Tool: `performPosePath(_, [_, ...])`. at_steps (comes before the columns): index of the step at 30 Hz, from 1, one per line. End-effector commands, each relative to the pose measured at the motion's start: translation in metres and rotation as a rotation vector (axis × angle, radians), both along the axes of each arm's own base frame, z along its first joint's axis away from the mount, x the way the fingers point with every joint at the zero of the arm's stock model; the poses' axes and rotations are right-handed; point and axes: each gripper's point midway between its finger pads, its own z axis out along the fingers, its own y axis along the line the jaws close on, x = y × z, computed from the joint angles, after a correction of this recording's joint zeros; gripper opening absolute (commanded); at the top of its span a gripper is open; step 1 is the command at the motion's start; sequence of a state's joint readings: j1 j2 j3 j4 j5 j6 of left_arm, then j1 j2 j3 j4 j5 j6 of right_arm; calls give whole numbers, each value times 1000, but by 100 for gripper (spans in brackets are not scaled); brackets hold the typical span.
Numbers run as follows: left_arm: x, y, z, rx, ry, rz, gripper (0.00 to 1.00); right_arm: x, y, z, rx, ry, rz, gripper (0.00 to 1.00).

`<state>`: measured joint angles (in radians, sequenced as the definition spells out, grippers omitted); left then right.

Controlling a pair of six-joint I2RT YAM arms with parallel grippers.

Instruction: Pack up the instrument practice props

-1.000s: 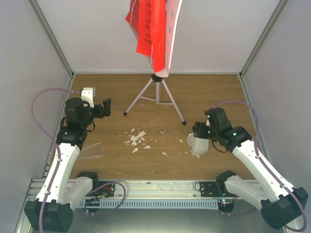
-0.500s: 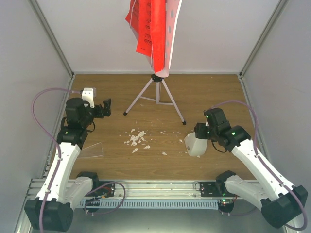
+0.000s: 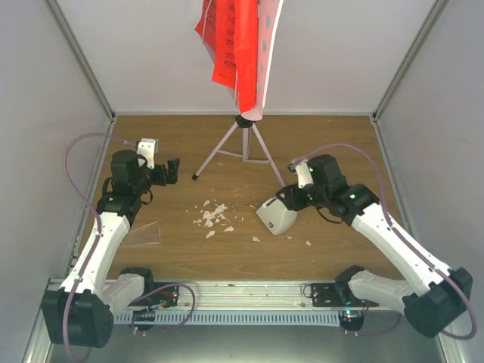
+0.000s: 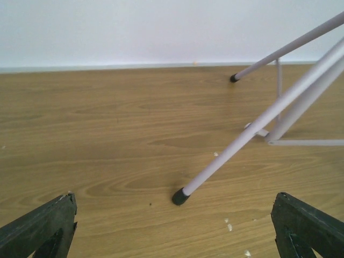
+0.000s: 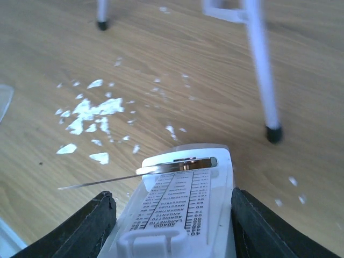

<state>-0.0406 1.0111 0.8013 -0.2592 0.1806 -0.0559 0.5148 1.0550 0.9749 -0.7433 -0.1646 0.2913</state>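
From above, the right claw (image 3: 293,198) gripped the white metronome (image 3: 275,217), jaws half closed on its body. It was tipped on its side low over the bench (image 3: 340,144), just right of the white crumbs (image 3: 213,215); whether it touched the wood could not be told. The right arm reached inward with a bent elbow. The music stand (image 3: 243,144) stood at the back, with red sheets (image 3: 231,45) against its perforated plate (image 3: 269,45). The left claw (image 3: 171,169) hung wide and empty, aimed at the stand. The left wrist view showed one leg's black foot (image 4: 180,197) ahead, between the spread fingers (image 4: 43,231). The right wrist view showed the metronome's printed scale and thin pendulum rod (image 5: 102,183) between the black fingers. The step in hand looked like gathering the metronome. Next it would need somewhere to go, and no case was in view.
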Motion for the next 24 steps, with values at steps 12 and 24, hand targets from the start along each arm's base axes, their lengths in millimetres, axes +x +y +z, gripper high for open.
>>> performPosePath(12, [-23, -28, 41, -18, -166, -122, 99, -39, 144, 21, -66, -260, 661, 34])
performPosePath(24, [-25, -35, 42, -31, -169, -167, 99, -70, 164, 11, -23, -218, 799, 34])
